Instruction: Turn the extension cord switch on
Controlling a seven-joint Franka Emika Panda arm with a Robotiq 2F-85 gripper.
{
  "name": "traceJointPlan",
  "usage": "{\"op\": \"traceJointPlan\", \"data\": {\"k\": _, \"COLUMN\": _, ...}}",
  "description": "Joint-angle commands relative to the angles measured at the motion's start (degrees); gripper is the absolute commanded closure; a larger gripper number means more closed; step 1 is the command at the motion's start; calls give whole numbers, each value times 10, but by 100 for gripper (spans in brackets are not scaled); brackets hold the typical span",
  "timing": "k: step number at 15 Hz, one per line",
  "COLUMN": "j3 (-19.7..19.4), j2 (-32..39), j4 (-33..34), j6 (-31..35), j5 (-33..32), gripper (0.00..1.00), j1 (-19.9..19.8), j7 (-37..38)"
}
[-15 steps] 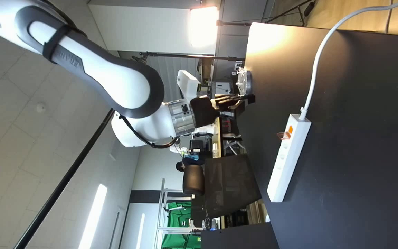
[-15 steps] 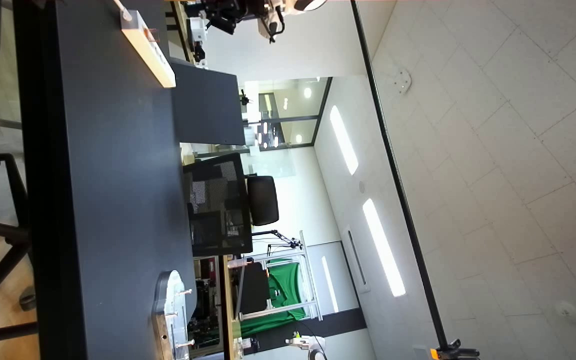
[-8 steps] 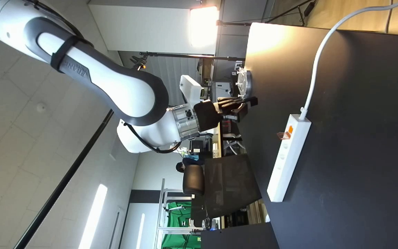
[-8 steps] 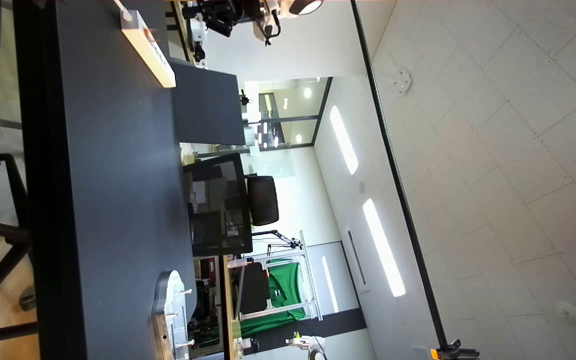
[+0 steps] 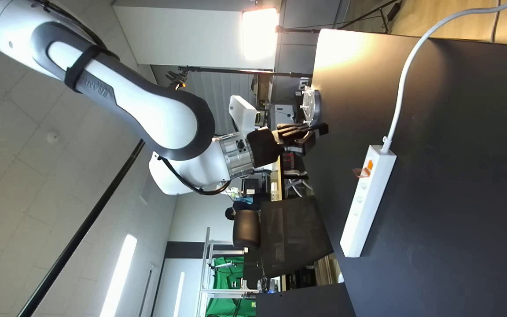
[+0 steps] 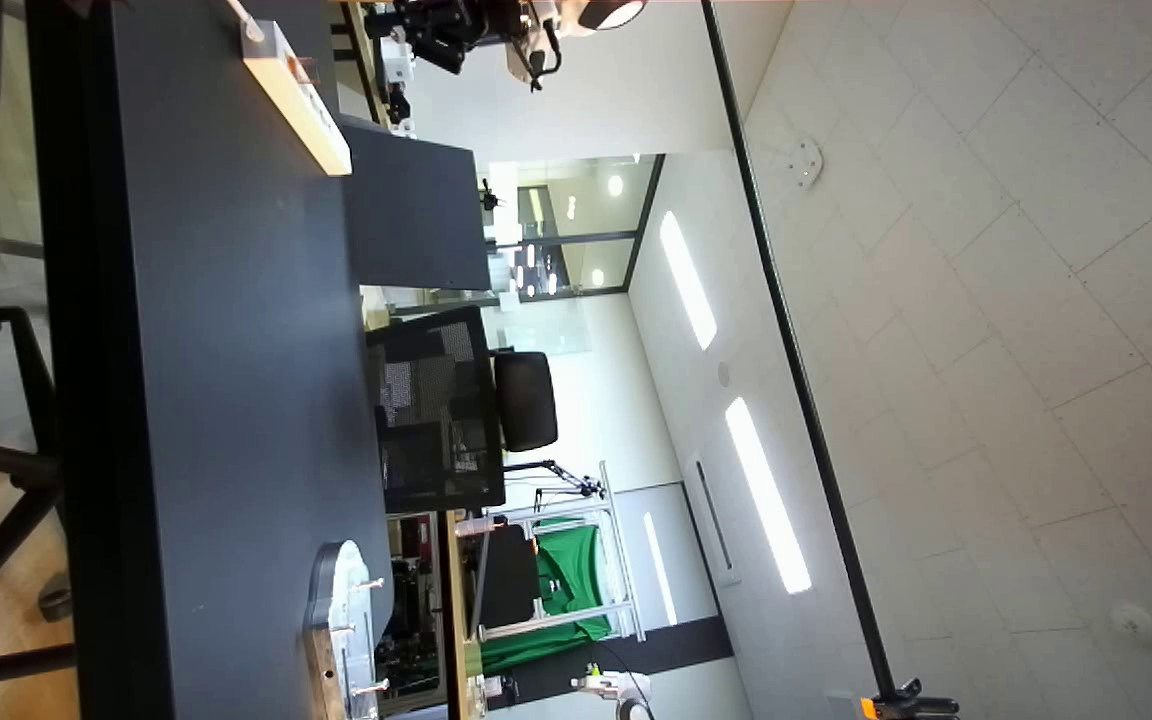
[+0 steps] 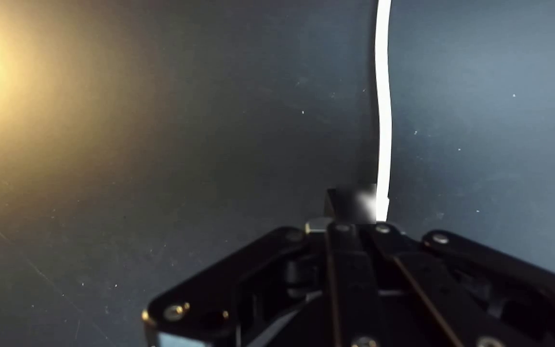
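Note:
A white extension cord strip [image 5: 368, 202] lies on the black table; it also shows in an exterior view [image 6: 296, 100]. Near its cable end is an orange switch [image 5: 370, 164]. A clear orange flap [image 5: 361, 172] stands up beside the switch and also shows in an exterior view [image 6: 305, 70]. I cannot tell the switch's position. My gripper [image 5: 316, 134] is above the table, apart from the strip. In the wrist view my gripper [image 7: 354, 205] has its jaws together, with nothing seen between them. A blurred patch covers part of the tip. The strip is hidden behind the gripper there.
A grey-white cable [image 5: 401, 88] runs from the strip across the table [image 5: 456, 220]; it shows in the wrist view [image 7: 383, 111]. A clear board with pegs [image 6: 346, 630] sits at another part of the table. An office chair [image 6: 436, 410] stands behind the table.
From one second to half a second ago, the arm and gripper moved slightly right and down in an exterior view, a little nearer the strip. Since then they are still. The strip is unchanged.

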Motion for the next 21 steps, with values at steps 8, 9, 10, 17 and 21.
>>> {"op": "traceJointPlan", "data": {"k": 8, "j3": -24, "j2": 69, "j4": 87, "j6": 7, "j5": 13, "gripper": 100, "j1": 19, "j7": -17}}
{"op": "traceJointPlan", "data": {"k": 9, "j3": -22, "j2": 83, "j4": 101, "j6": 1, "j5": 20, "gripper": 100, "j1": 20, "j7": -25}}
{"op": "traceJointPlan", "data": {"k": 10, "j3": -21, "j2": 95, "j4": 113, "j6": -1, "j5": 27, "gripper": 100, "j1": 20, "j7": -33}}
{"op": "traceJointPlan", "data": {"k": 17, "j3": -32, "j2": 166, "j4": 168, "j6": 19, "j5": 72, "gripper": 100, "j1": 45, "j7": -3}}
{"op": "traceJointPlan", "data": {"k": 21, "j3": -43, "j2": 196, "j4": 189, "j6": 10, "j5": 77, "gripper": 100, "j1": 62, "j7": 8}}
